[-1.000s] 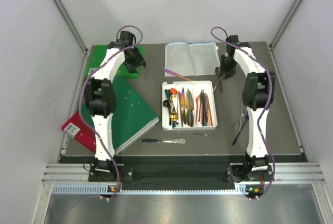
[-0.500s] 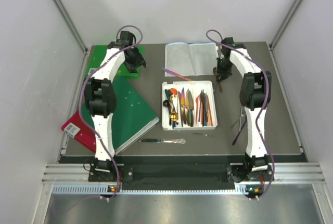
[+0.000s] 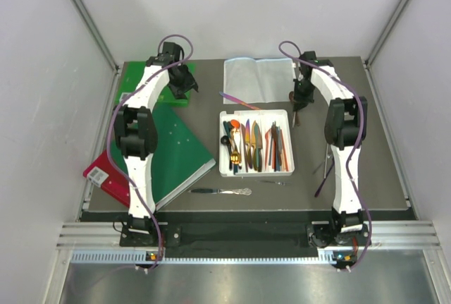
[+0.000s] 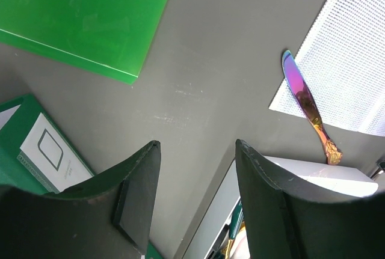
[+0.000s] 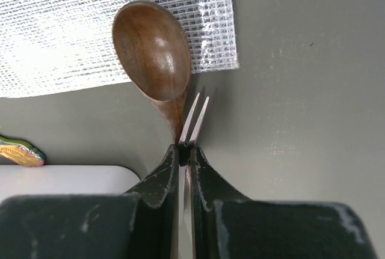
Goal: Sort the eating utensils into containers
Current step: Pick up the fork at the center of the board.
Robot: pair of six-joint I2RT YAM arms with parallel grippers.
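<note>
My right gripper point(image 5: 185, 151) is shut on a slim two-tined fork point(image 5: 196, 115). Its tines stick out ahead of the jaws, right beside the handle of a brown wooden spoon point(image 5: 152, 48). From above, the right gripper point(image 3: 299, 99) sits just past the far right corner of the white divided tray point(image 3: 255, 112), which holds several coloured utensils. An iridescent knife point(image 4: 307, 103) lies partly on the mesh pouch, beyond the tray. My left gripper point(image 4: 197, 145) hangs open over bare table, with nothing between its fingers, to the tray's far left point(image 3: 189, 87).
A clear mesh pouch point(image 3: 257, 78) lies at the table's back. Green books point(image 3: 176, 142) and a red one point(image 3: 102, 177) cover the left side. A silver knife point(image 3: 222, 191) lies in front of the tray. More slim utensils point(image 3: 328, 159) lie to its right.
The right gripper shifted slightly left over the spoon and fork, and its jaws closed on the fork. The left arm has not moved.
</note>
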